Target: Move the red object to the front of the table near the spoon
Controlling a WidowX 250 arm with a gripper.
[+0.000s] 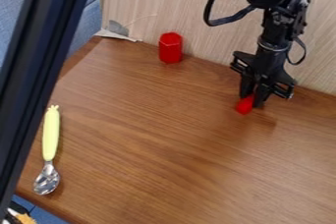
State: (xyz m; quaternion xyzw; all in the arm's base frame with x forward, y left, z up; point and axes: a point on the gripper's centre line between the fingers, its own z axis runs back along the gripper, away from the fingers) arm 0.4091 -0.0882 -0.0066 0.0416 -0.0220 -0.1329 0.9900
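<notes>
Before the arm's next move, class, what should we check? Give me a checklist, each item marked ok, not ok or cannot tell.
1. Gripper at the small red object: ok.
2. Small red object held firmly: cannot tell.
3. Small red object lifted off the table: cannot tell.
4. Small red object near the spoon: not ok; the spoon lies across the table, at the left of the view.
5. Taller red piece away from the spoon: ok, it stands by the back wall.
</notes>
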